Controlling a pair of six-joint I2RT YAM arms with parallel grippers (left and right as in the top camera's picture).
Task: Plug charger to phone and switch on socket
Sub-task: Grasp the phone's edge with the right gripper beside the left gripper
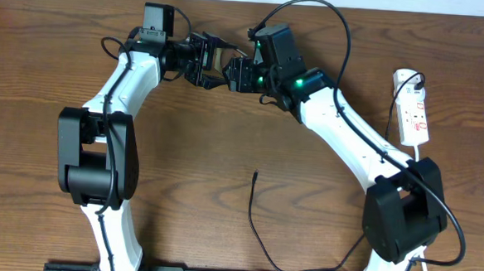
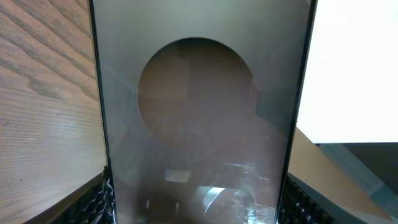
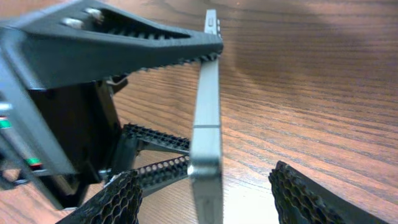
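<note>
The phone (image 1: pixel 219 58) is held up off the table at the back, with my left gripper (image 1: pixel 204 63) shut on it. In the left wrist view its brownish screen (image 2: pixel 196 112) fills the frame between the black pads (image 2: pixel 93 202). My right gripper (image 1: pixel 235 74) faces it from the right, open. In the right wrist view the phone's silvery edge (image 3: pixel 206 124) stands between the right gripper's pads (image 3: pixel 115 199), with a gap on each side. The charger (image 1: pixel 254 215) lies on the table in front, plug tip pointing away. The socket (image 1: pixel 412 107) lies at the far right.
The socket's white cord (image 1: pixel 424 153) runs down past the right arm's base. A black cable loops over the right arm at the back (image 1: pixel 335 24). Bare wooden table (image 1: pixel 190 166) lies between the two arms.
</note>
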